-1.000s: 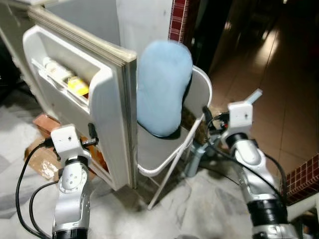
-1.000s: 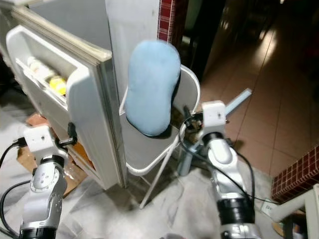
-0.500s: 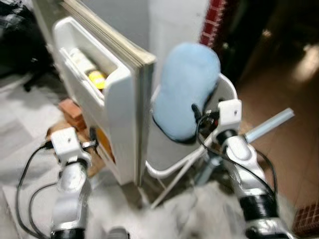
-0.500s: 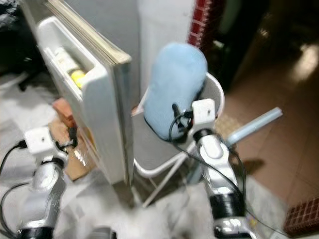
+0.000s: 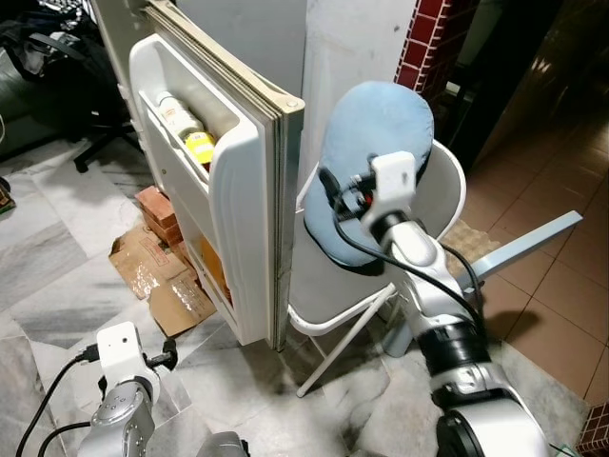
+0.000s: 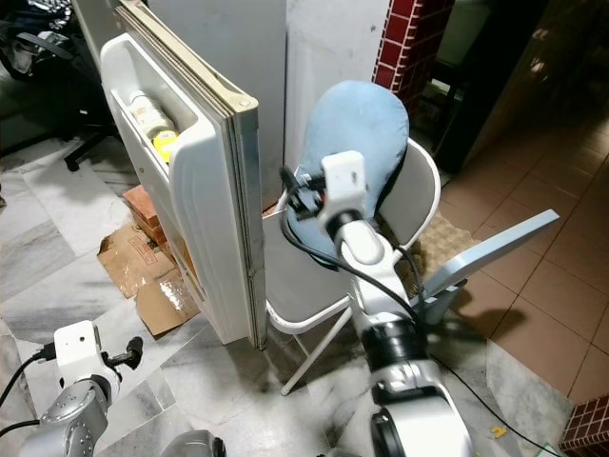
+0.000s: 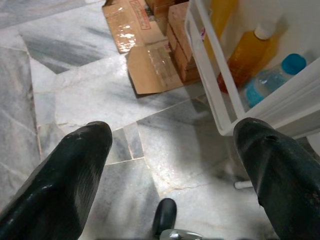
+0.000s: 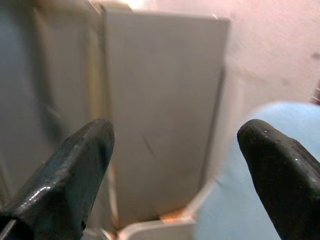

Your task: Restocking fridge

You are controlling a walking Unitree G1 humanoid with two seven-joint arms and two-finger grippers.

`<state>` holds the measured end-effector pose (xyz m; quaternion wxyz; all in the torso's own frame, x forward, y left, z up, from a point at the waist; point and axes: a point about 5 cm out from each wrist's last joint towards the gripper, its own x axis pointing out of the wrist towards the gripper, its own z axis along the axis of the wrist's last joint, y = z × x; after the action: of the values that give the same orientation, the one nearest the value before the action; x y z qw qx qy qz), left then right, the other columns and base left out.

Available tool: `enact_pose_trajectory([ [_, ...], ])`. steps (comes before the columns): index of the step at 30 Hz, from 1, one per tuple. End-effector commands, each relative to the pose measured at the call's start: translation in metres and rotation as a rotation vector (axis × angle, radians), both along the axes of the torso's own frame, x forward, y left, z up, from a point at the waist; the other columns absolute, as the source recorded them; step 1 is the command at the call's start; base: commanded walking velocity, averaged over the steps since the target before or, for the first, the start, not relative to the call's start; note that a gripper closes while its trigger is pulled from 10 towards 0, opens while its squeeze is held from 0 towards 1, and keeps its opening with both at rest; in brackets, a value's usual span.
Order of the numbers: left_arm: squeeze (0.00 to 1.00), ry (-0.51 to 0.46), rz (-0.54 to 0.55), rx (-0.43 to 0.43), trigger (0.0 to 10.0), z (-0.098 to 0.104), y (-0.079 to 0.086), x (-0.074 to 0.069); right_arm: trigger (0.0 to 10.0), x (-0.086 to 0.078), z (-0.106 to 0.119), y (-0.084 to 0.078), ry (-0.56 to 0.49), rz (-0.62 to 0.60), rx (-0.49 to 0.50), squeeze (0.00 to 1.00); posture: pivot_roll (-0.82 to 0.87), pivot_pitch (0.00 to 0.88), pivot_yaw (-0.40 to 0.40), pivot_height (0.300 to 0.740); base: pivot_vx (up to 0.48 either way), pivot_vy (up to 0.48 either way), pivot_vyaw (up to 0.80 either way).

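At chest height the right claw [image 5: 328, 195] stood open and empty before the blue cushion [image 5: 376, 143]; the fridge door [image 5: 257, 190], its free edge running vertically, lay at its 9 o'clock, near. Left claw [image 7: 170, 165], open, hung low over the floor, farther off.

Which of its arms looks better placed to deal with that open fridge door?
Probably the right. The right gripper is raised, open and empty, aimed past the outer edge of the fridge door, beside the blue cushion. The left gripper, also open, hangs low over the marble floor.
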<state>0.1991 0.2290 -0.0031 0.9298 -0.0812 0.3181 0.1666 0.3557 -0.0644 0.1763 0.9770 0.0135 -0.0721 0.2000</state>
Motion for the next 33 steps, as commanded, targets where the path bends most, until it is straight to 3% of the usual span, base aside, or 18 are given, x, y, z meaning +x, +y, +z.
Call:
enact_pose_trajectory([
  [1,0.0,0.014,0.002,-0.008,10.0,-0.001,0.001,0.002,10.0,0.002,0.005,0.011,-0.004,0.023,0.016,0.0,0.09,0.0,-0.046,0.74,0.0,0.0,0.0],
  [3,0.0,0.019,0.0,-0.016,10.0,-0.002,0.002,0.003,10.0,-0.003,0.024,0.045,-0.013,0.167,0.086,0.0,0.09,0.0,-0.051,0.74,0.0,0.0,0.0],
  [4,0.0,0.019,0.0,-0.016,10.0,-0.002,0.002,0.003,10.0,-0.003,0.024,0.045,-0.013,0.167,0.086,0.0,0.09,0.0,-0.051,0.74,0.0,0.0,0.0],
  [6,0.0,0.031,0.008,-0.04,10.0,-0.004,0.001,0.003,10.0,-0.017,0.032,0.06,-0.011,0.365,0.127,0.0,0.1,0.0,-0.054,0.74,0.0,0.0,0.0],
  [7,0.0,0.031,0.008,-0.04,10.0,-0.004,0.001,0.003,10.0,-0.017,0.032,0.06,-0.011,0.365,0.127,0.0,0.1,0.0,-0.054,0.74,0.0,0.0,0.0],
  [8,0.0,0.04,0.013,-0.057,10.0,-0.006,0.001,0.002,10.0,-0.036,0.037,0.066,0.002,0.575,0.158,0.0,0.1,0.0,-0.056,0.74,0.0,0.0,0.0],
  [9,0.0,0.04,0.013,-0.057,10.0,-0.006,0.001,0.002,10.0,-0.036,0.037,0.066,0.002,0.575,0.158,0.0,0.1,0.0,-0.056,0.74,0.0,0.0,0.0],
  [12,0.0,0.047,0.007,-0.089,10.0,-0.009,-0.001,0.002,10.0,-0.06,0.034,0.058,0.019,0.81,0.129,0.0,0.08,0.0,-0.055,0.74,0.0,0.0,0.0],
  [14,0.0,0.049,0.007,-0.101,10.0,-0.009,-0.001,0.003,10.0,-0.066,0.031,0.052,0.03,0.861,0.121,0.0,0.08,0.0,-0.055,0.74,0.0,0.0,0.0],
  [17,0.0,0.051,0.003,-0.114,10.0,-0.01,-0.002,0.004,10.0,-0.06,0.017,0.037,0.094,0.83,0.096,0.0,0.08,0.0,-0.051,0.74,0.0,0.0,0.0],
  [23,0.0,0.053,0.002,-0.121,10.0,-0.01,-0.002,0.003,10.0,-0.049,0.002,0.023,0.143,0.728,0.022,0.0,0.08,0.0,-0.052,0.74,0.0,0.0,0.0],
  [27,0.0,0.039,-0.004,-0.037,10.0,-0.008,0.006,0.005,10.0,-0.026,-0.021,0.006,0.183,0.412,-0.196,0.0,0.08,0.0,-0.06,0.74,0.0,0.0,0.0],
  [30,0.0,-0.002,0.001,0.032,10.0,0.0,0.016,0.012,10.0,-0.018,-0.032,-0.009,0.199,0.282,-0.268,0.0,0.08,0.0,-0.07,0.74,0.0,0.0,0.0],
  [33,0.0,-0.043,0.043,0.064,10.0,0.01,0.032,0.026,10.0,-0.016,-0.038,-0.024,0.223,0.193,-0.25,0.0,0.08,0.0,-0.073,0.74,0.0,0.0,0.0],
])
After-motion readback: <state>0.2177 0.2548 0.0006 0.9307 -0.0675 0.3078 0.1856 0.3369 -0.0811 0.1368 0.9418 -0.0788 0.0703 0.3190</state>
